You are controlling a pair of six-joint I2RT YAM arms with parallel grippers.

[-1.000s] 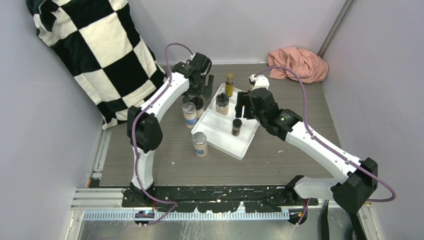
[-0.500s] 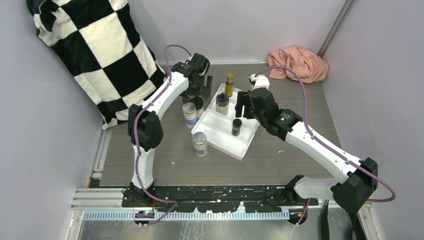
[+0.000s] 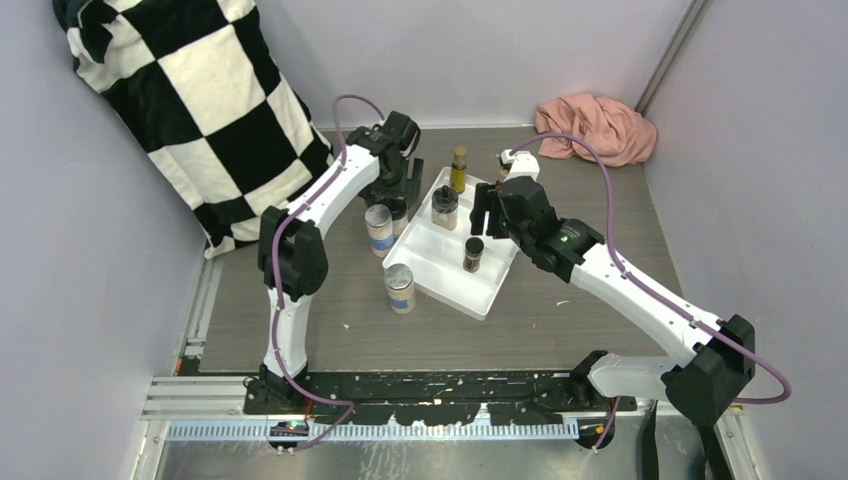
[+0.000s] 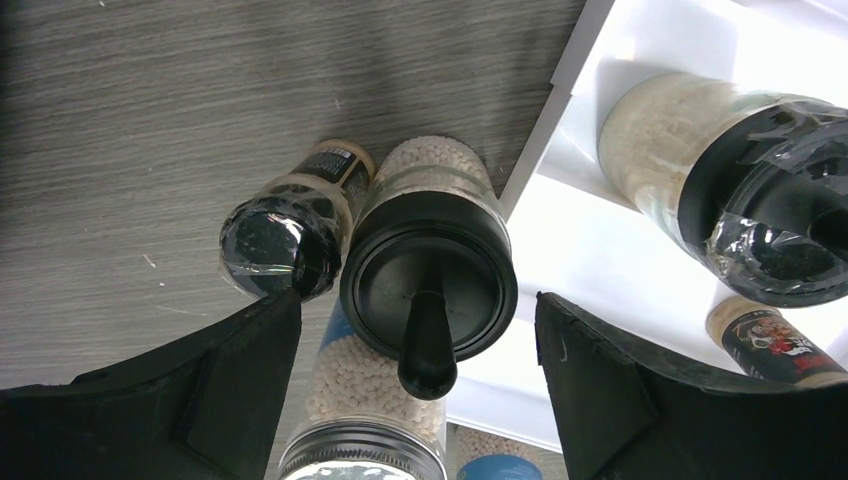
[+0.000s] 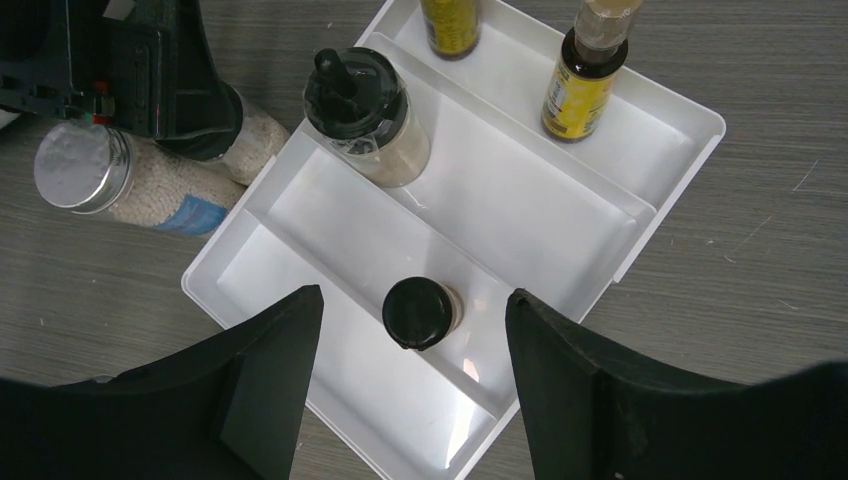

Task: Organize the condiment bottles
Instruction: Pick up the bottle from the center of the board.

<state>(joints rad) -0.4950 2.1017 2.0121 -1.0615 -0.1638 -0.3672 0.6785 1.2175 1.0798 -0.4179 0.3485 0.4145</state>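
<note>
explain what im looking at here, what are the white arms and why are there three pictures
These are two robot arms bolted to a table, each ending in a two-finger gripper. The wide picture looks down from above; the other two come from a camera on each wrist. A white tray holds several spice bottles, and more stand on the table beside it. The left gripper is open over a black-lidded jar next to the tray, one finger on either side. The right gripper is open above a small black-capped bottle in the tray. Nothing is held.
</note>
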